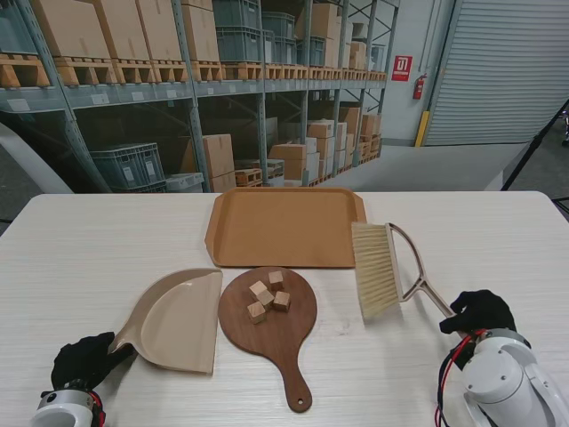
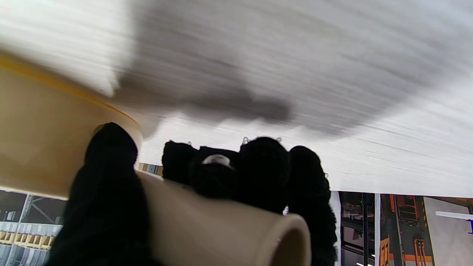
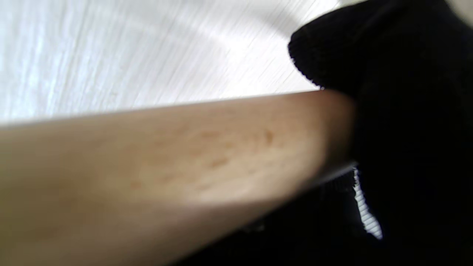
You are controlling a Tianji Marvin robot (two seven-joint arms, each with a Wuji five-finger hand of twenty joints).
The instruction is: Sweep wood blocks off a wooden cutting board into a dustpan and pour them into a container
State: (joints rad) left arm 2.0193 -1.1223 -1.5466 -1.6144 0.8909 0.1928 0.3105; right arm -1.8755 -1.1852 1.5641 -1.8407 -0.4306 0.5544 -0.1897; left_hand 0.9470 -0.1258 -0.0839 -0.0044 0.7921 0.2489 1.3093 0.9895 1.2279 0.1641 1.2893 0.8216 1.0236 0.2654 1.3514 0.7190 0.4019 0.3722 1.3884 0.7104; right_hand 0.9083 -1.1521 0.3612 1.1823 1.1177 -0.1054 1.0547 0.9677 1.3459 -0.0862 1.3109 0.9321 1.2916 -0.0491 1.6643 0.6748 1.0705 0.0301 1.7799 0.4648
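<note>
At table centre, five small wood blocks (image 1: 268, 296) rest on the round dark wooden cutting board (image 1: 271, 331). Left hand (image 1: 82, 360) grasps the beige plastic dustpan (image 1: 178, 322) at 9 o'clock; right hand (image 1: 480, 311) grasps the wooden-handled brush (image 1: 382, 269) at 3 o'clock. Grasping step apparently complete; next, sweeping calls for lifting the brush over.

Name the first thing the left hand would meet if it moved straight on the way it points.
Probably the dustpan: the left hand already grips its handle and points along it toward the pan; the board lies beyond.
</note>
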